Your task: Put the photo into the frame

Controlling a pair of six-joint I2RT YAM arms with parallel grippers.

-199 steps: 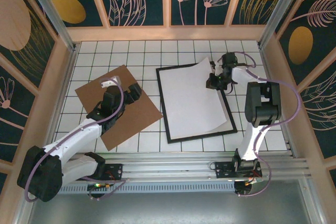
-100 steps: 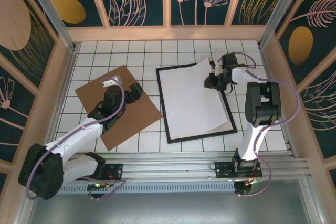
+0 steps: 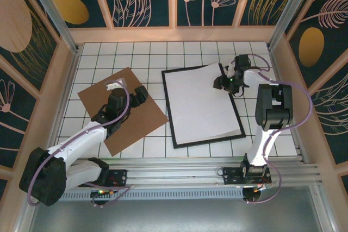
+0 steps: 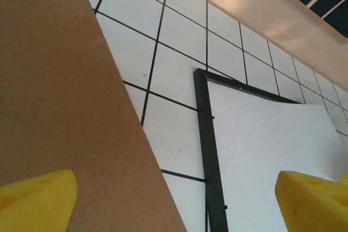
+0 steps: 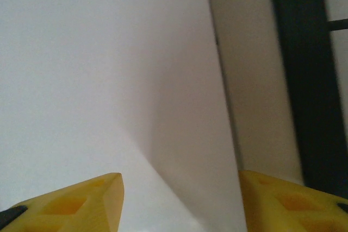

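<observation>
The photo [image 3: 198,104] lies white side up inside the black frame [image 3: 170,115], slightly askew, with its far right corner over the frame's top moulding. My right gripper [image 3: 222,82] hovers at the photo's right edge, open. In the right wrist view the sheet [image 5: 109,80] passes between the spread yellow fingers [image 5: 81,202] without being pinched, next to the frame's dark moulding [image 5: 304,80]. My left gripper [image 3: 138,95] stands open above the brown board [image 3: 122,107]. The left wrist view shows the frame's left side [image 4: 209,145] and the photo [image 4: 272,150].
The brown backing board [image 4: 65,107] lies left of the frame on the white tiled table [image 3: 152,52]. Wooden walls [image 3: 174,33] close in the back and both sides. A metal rail [image 3: 206,169] runs along the near edge.
My right gripper has gone from shut to open, letting go of the photo's right edge and shifting slightly right. The sheet has settled lower in the frame. The left arm has barely moved.
</observation>
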